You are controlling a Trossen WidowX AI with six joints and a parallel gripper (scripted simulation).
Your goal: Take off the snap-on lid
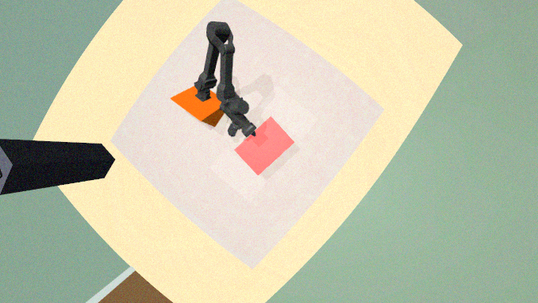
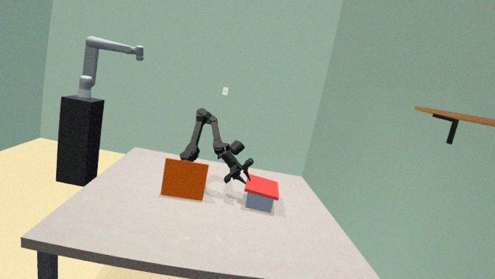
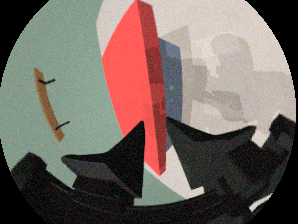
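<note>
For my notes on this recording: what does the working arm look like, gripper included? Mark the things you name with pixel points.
The arm [image 1: 226, 73] [image 2: 196, 135] is dark grey, nearly black, with slim straight links and chunkier joints. Its gripper [image 1: 254, 135] [image 2: 248, 182] [image 3: 154, 121] is the same dark colour, with two wedge-shaped fingers narrowing to points. No cables or markings can be made out.

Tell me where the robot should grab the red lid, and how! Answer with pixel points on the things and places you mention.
Best grip the red lid [image 1: 274, 148] [image 2: 262, 187] [image 3: 127, 75] by its rim on the arm's side, one finger above, one below. It is flat and thin and sticks out past the blue box [image 2: 259, 202] [image 3: 173, 80]. The gripper [image 1: 254, 134] [image 2: 248, 182] [image 3: 154, 121] pinches it there now.
</note>
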